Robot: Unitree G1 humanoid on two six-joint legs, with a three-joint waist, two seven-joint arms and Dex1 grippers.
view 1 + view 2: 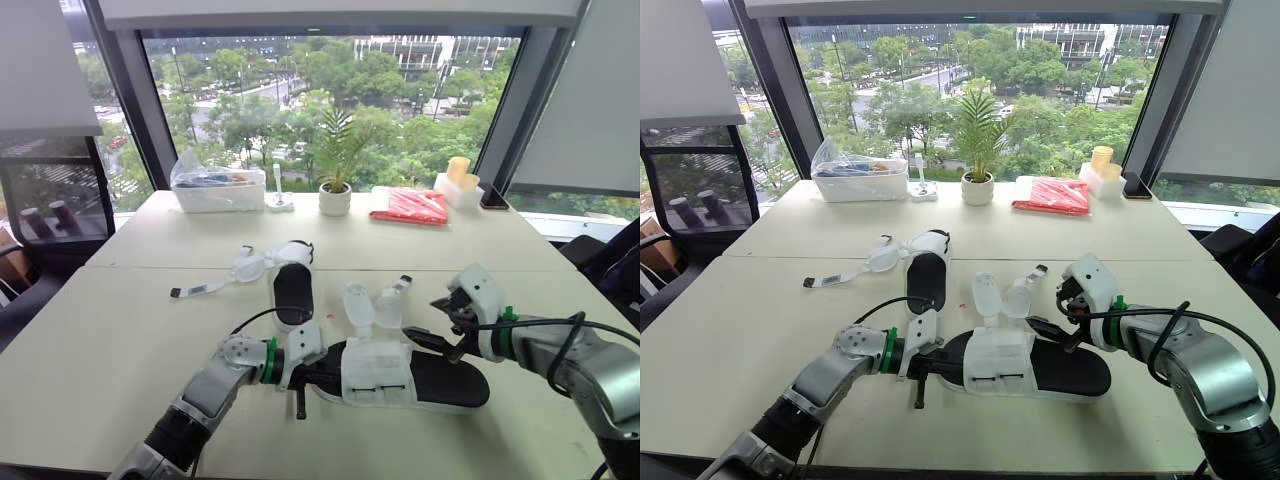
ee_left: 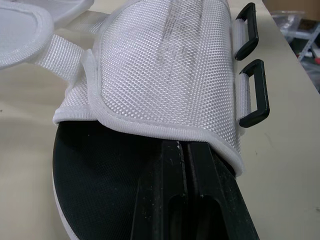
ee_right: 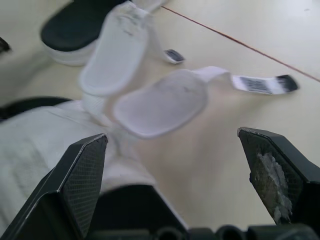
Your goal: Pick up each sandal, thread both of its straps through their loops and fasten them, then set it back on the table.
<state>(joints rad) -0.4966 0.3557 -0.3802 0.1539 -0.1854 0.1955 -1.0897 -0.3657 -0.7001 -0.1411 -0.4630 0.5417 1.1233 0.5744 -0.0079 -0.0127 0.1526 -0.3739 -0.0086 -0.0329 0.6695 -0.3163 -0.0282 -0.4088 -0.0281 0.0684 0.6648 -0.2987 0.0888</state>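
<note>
Here's the near sandal (image 1: pixel 400 377), lying flat on the worktop (image 1: pixel 100 340) right between the two arms, black footbed up, white mesh upper (image 2: pixel 160 65) arched over its middle. Left jaws are closed: those two black fingers (image 2: pixel 165 200) sit pressed side by side on the footbed, tips tucked up against the hem of the upper. Whether they pinch any fabric there, I cannot tell. Look at the side of the upper: two black rectangular loops (image 2: pixel 255 92), one beside the other, and both empty!

Over to the right jaws, spread wide, fingers (image 3: pixel 80 175) well apart and gripping nothing, hovering at the other end of the sandal and pointed at its straps. And the straps (image 1: pixel 372 306) are undone, two padded white flaps splayed out on the worktop just beyond the upper, one trailing off to a thin tail with a dark tab (image 3: pixel 260 84).

Farther back, a little to the robot's left, the second sandal (image 1: pixel 292 290) lies on the worktop too, unfastened as well, a long strap (image 1: pixel 200 290) stretched out to its left. Along the window edge stand a clear plastic box (image 1: pixel 215 190), a small potted plant (image 1: pixel 335 195) and a red packet (image 1: pixel 412 207)
</note>
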